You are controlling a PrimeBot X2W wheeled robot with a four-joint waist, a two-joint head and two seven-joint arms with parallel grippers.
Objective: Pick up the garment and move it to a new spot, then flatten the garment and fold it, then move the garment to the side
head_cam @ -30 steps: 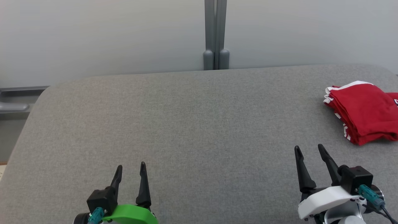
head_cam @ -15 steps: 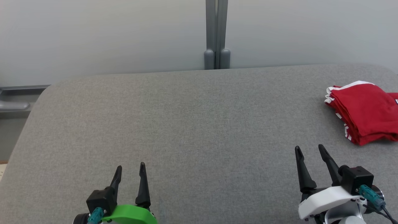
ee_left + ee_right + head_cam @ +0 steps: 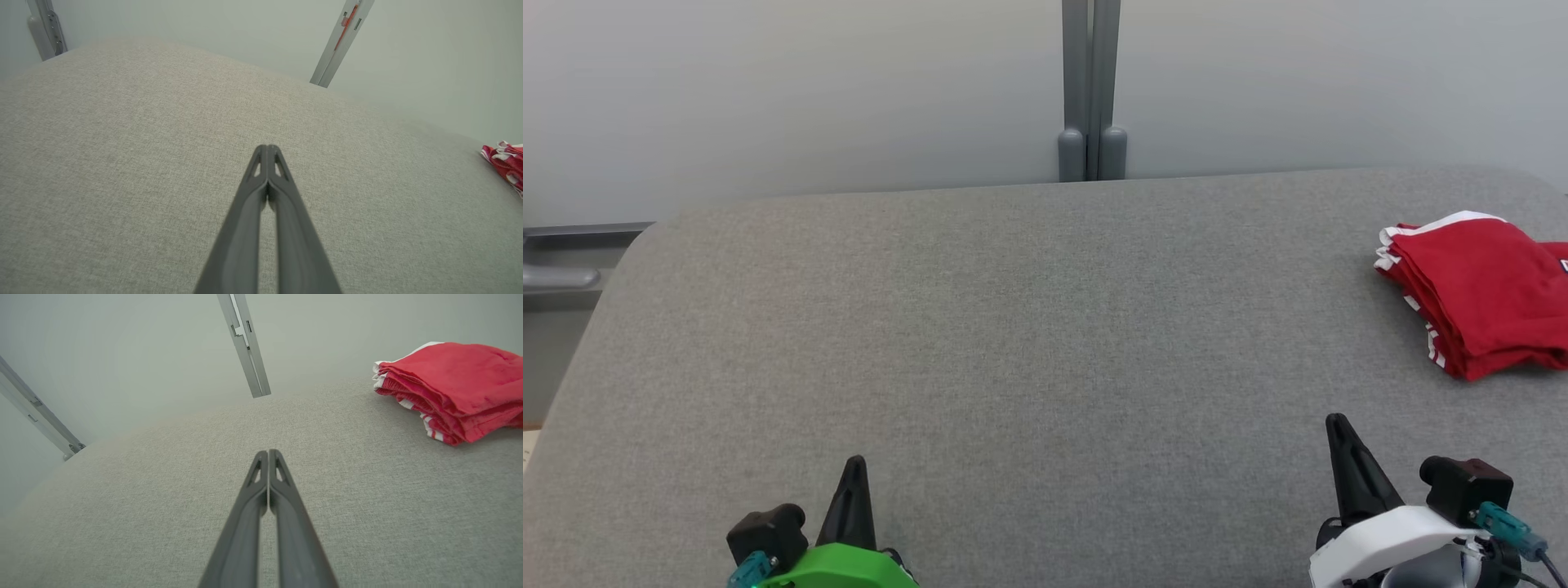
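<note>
Left gripper (image 3: 854,467) and right gripper (image 3: 1338,425) are pinched tight together, empty, over the table (image 3: 1013,327). Folded garment (image 3: 1478,286) lies far right; the right wrist view reveals its stacked white-trimmed layers.

Looking forward and down from the head onto the grey bench (image 3: 1045,327), taking in its far edge and the wall (image 3: 768,82) behind. Riding low on the left wrist, peering along the left fingers (image 3: 243,228) across the bench toward that wall. Doing likewise from the right wrist along the right fingers (image 3: 243,522), sitting nearer the red garment (image 3: 449,375). Sharing bench, wall, grey post (image 3: 1088,82) and garment across all three.
</note>
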